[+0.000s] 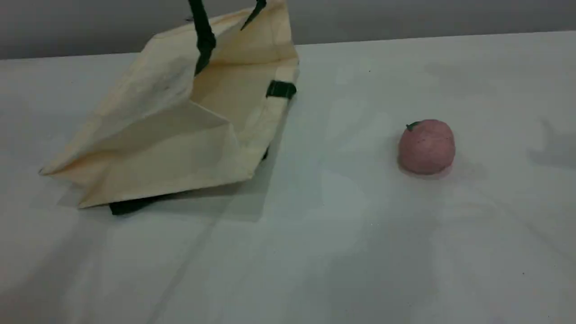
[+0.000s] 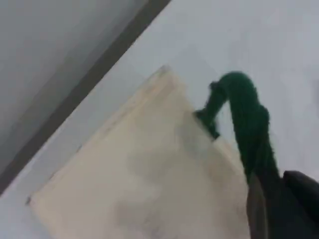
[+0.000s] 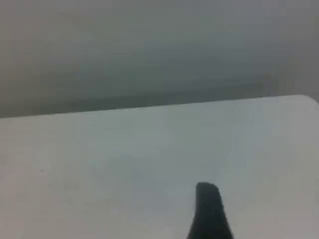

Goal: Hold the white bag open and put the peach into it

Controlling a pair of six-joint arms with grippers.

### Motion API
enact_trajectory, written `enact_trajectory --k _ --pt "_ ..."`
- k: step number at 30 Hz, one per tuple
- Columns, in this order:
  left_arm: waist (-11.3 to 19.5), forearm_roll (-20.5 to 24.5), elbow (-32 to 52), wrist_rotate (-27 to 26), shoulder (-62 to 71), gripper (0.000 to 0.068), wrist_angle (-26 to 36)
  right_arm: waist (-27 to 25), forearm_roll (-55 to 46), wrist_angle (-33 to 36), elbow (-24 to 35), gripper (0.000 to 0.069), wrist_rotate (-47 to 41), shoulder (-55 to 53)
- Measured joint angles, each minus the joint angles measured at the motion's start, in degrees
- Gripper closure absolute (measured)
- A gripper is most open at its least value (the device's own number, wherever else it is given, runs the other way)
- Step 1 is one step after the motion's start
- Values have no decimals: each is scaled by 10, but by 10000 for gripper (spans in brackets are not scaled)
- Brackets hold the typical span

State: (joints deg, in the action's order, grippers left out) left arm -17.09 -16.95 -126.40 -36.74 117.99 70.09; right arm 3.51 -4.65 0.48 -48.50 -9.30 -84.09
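Scene view: white bag [image 1: 180,126] near table's far left edge, one side lifted by green handle [image 1: 202,36], mouth gaping toward peach [image 1: 426,146]. Left tool [image 2: 279,199] clamped shut on handle. Opening step looks done. Peach lies untouched on bare table, well apart, right of bag. Right tool [image 3: 209,209] over bare table, holding nothing; jaw spread unclear. Left: pick peach, drop into bag.

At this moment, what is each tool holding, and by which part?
The left tool is shut on the white bag, gripping its dark green rope handle and lifting the mouth open. The right tool holds nothing; the peach lies alone on the table.
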Motion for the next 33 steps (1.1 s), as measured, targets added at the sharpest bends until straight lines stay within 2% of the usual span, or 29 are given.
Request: enact_trajectory --k 4,8,11,14,17,22,26,30,33 --pt "-32 -5 0 -37 -17 634 -1 0 0 -5 0 254 5 0" --pt "-62 -14 0 -47 -30 641 -1 0 0 -5 0 254 5 0" --pt "-77 -12 1 -5 -39 643 0 0 0 -5 0 254 5 0" --pt "-78 -13 8 41 -54 644 -1 0 0 -5 0 254 6 0" --pt "-77 -15 43 47 -88 644 -2 0 0 -5 0 254 6 0" --pt "-77 -13 135 -4 -170 645 -2 0 0 -11 0 254 6 0" --pt "-77 -5 219 -78 -238 645 -2 0 0 -9 0 254 6 0" --pt "-77 35 281 -162 -289 645 -1 0 0 8 0 254 6 0" --pt "-76 77 293 -185 -294 647 0 0 0 32 0 254 6 0"
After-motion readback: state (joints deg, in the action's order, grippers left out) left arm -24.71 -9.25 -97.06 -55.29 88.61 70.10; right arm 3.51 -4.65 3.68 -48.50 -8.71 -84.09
